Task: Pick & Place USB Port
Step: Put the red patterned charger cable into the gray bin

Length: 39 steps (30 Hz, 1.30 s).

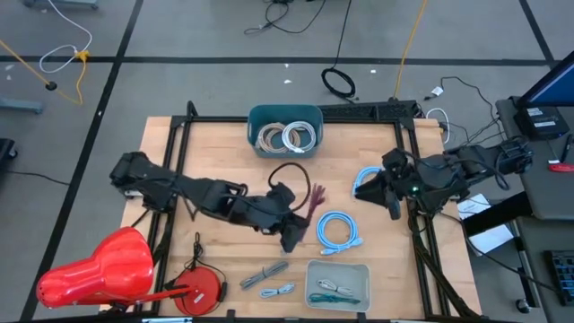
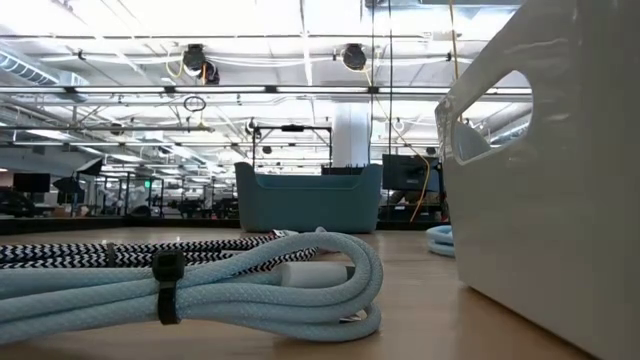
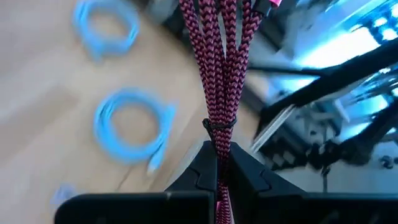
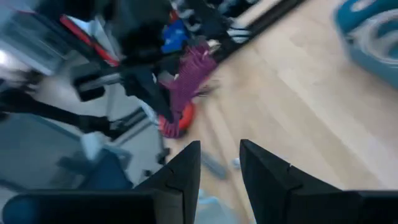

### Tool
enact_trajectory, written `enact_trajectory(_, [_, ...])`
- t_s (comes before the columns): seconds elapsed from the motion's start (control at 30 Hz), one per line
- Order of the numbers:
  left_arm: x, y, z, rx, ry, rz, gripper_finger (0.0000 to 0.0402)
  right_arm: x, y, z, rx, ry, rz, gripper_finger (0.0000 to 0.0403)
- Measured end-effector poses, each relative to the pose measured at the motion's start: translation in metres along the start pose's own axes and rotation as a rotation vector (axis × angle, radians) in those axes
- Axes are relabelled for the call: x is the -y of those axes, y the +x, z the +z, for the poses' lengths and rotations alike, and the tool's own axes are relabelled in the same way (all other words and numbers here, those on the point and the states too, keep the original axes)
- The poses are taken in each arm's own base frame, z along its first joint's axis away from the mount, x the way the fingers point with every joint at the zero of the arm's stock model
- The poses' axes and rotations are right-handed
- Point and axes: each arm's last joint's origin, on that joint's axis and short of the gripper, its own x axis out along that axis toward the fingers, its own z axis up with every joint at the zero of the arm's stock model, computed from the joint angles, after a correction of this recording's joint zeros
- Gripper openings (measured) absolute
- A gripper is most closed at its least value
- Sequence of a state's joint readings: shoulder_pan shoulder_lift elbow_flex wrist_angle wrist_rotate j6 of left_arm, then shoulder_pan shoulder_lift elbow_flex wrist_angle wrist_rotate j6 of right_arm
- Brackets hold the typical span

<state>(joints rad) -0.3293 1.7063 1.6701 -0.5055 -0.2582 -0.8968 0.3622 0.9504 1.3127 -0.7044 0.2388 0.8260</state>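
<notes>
Gripping the red braided cable (image 3: 219, 74) tightly in the left tool (image 3: 217, 163), near the table's middle; placing still remaining. Right tool (image 4: 219, 163) waiting half-open, empty.

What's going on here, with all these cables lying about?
A two-armed robot is sorting bundled cables on a wooden table. Its left gripper has its fingers shut on a red braided cable near the table's middle. The right gripper hovers at the right side above a blue cable coil, holding nothing. Another blue coil lies between them. A teal bin at the far edge holds pale cables, and a grey tray sits at the near edge.
</notes>
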Motion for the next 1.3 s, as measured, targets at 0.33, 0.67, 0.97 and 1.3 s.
enact_trajectory(0.33, [0.048,0.022,0.009,-0.089,0.164,-0.027,0.0011,0.006,0.034,-0.026,0.026,0.173,0.383,0.0105])
enact_trajectory(0.67, [0.047,0.101,-0.031,-0.41,0.231,-0.106,0.0011,0.029,0.046,-0.056,0.086,0.326,0.65,0.0105])
enact_trajectory(0.97, [0.03,0.13,-0.043,-0.575,0.283,-0.2,0.0011,0.032,0.038,-0.055,0.163,0.287,0.647,0.0105])
enact_trajectory(1.3, [0.007,0.165,-0.056,-0.659,0.314,-0.22,0.0011,0.036,0.039,-0.056,0.191,0.281,0.584,0.0105])
